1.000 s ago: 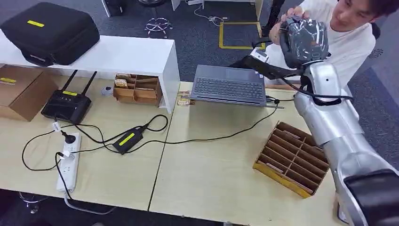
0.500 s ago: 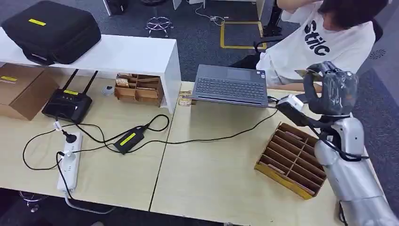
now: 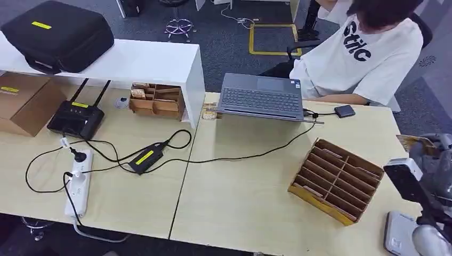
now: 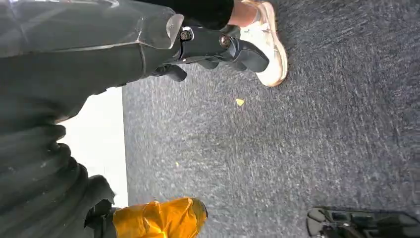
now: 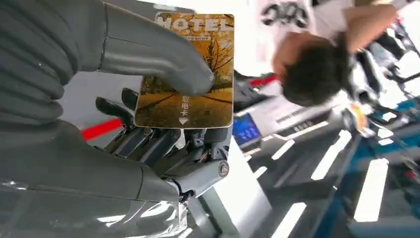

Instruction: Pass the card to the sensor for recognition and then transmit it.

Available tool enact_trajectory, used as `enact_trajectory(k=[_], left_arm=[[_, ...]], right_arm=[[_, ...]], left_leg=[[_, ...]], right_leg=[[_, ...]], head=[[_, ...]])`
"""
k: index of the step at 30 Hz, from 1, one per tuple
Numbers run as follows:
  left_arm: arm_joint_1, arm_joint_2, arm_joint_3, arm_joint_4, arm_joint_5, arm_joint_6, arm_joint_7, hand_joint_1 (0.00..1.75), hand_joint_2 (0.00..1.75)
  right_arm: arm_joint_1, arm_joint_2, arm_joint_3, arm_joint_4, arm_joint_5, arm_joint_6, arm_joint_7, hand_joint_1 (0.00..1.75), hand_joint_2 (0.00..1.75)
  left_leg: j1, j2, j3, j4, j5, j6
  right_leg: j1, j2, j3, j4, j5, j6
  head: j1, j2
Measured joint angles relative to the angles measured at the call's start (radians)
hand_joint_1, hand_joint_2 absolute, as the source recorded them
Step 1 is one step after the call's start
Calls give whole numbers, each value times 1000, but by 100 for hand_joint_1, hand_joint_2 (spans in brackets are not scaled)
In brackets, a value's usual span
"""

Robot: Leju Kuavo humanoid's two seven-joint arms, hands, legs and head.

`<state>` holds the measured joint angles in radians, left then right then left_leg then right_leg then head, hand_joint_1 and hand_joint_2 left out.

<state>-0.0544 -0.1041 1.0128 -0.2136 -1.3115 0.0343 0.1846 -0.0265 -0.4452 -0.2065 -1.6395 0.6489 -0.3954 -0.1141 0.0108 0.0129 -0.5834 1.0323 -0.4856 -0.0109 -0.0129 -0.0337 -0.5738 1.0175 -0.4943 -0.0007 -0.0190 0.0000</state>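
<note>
My right hand [image 3: 433, 160] hangs low past the table's right edge and pinches a yellow-brown hotel card [image 3: 409, 142]. In the right wrist view the thumb [image 5: 148, 54] presses the card [image 5: 190, 74] against the dark fingers [image 5: 163, 144], and the card's printed face shows. A small black device [image 3: 345, 111] lies on the table right of the laptop [image 3: 260, 96], well apart from the card. A person [image 3: 368, 48] in a white shirt sits behind the table's far right corner. My left hand [image 4: 213, 44] hangs over grey carpet and holds nothing.
A cardboard slotted organizer [image 3: 336, 178] stands on the table's right part, just left of my right hand. Cables, a black adapter [image 3: 144, 158] and a power strip [image 3: 78, 184] lie at left. A router [image 3: 74, 118] sits by a white shelf [image 3: 154, 61] bearing a black case [image 3: 57, 33].
My right arm has come down from up near the person to the table's right edge, still holding the card. The person's hands have left my hand.
</note>
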Motion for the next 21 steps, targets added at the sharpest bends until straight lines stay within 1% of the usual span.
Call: enact_trajectory(k=[2,5,8,10,12,16,19,21], left_arm=[[0,0,12,0,9,2,0,0,175],[0,0,25,0,16,2,0,0,175],[0,0,36,0,19,2,0,0,175],[0,0,39,0,19,2,1,0,175],[0,0,40,0,20,2,2,0,175],[0,0,50,0,25,6,3,0,175],[0,0,60,0,27,6,3,0,175],[0,0,64,0,28,6,3,0,175]], right_arm=[[42,-18,-42,-16,-15,70,28,175,175],[87,-47,-87,-21,-21,154,65,175,175],[107,-71,-114,-21,-23,178,78,175,175],[113,-81,-124,-21,-17,198,92,175,175],[116,-93,-129,-15,-2,233,123,175,175],[116,-138,-130,22,-14,337,171,175,175],[116,-183,-127,50,-55,434,198,175,175],[117,-214,-121,66,-82,481,213,175,175]], left_leg=[[0,1,0,0,0,0],[0,0,0,0,0,0],[0,1,0,0,0,0],[0,1,1,0,0,0],[0,1,1,0,0,0],[0,1,1,0,0,0],[0,1,1,0,0,0],[-1,1,1,0,0,0]], right_leg=[[0,1,0,0,0,0],[0,1,0,0,0,0],[0,1,0,0,0,0],[0,2,0,0,0,0],[0,2,0,0,0,0],[0,2,0,0,0,0],[0,2,0,0,0,0],[-1,2,0,0,0,0]], head=[[0,0],[0,0],[0,0],[0,0],[0,0],[0,0],[0,0],[0,0]])
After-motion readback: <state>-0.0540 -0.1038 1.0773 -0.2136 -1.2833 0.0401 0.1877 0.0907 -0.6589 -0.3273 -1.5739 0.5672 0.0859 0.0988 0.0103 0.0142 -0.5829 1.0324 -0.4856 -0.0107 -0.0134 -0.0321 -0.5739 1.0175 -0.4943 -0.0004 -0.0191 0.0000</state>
